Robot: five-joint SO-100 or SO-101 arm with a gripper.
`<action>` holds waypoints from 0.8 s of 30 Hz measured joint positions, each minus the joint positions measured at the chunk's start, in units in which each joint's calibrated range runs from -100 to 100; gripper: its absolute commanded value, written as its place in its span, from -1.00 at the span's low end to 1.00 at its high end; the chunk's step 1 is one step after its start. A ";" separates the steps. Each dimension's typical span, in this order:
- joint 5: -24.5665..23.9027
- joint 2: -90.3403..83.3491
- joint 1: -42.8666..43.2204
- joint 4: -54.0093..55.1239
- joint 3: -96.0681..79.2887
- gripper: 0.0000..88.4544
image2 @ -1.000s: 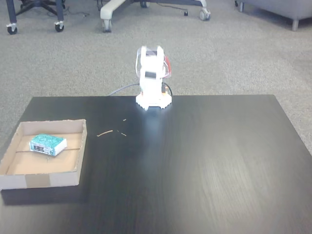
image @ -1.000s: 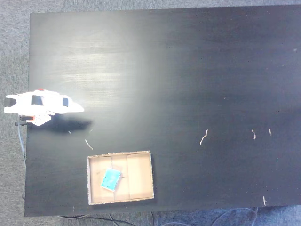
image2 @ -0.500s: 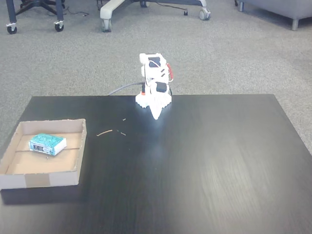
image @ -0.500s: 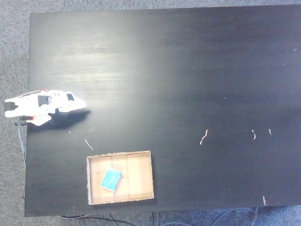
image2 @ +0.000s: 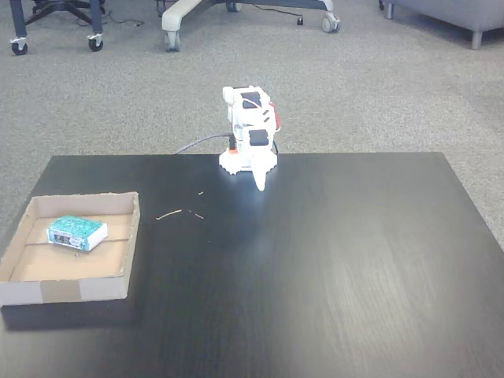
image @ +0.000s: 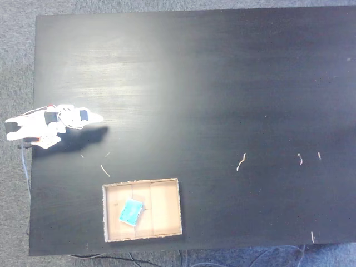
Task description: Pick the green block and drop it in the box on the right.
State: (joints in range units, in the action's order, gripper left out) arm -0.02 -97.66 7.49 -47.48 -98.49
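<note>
The green block (image: 131,212) lies flat inside the box (image: 164,209), left of the box's middle in a fixed view from above. From the table's front, the teal block (image2: 76,233) rests at the back of the tan box (image2: 71,290), at the table's left. The white arm sits folded over its base at the far table edge. Its gripper (image2: 260,186) points down at the table just in front of the base, fingers together in one white point, holding nothing. From above, the gripper (image: 99,118) is at the left edge, well away from the box.
Small tan scraps lie on the black table (image: 222,83), some near the arm (image2: 169,214) and others further out (image: 240,162). A grey cable (image2: 197,144) runs from the arm's base onto the carpet. Chair bases (image2: 181,16) stand far behind.
The arm has moved only a little, and the gripper has come down slightly towards the table. Block and box have not moved.
</note>
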 measured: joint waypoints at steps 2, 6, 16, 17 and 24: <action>1.47 0.00 0.22 0.00 0.00 -1.00; 1.66 0.00 0.22 0.00 0.00 -1.00; 1.66 0.00 0.22 0.00 -0.09 -1.00; 1.66 0.00 0.22 0.00 -0.09 -1.00; 1.66 0.00 0.22 0.00 -0.09 -1.00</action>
State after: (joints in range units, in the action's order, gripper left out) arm 1.64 -97.66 7.71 -47.48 -98.58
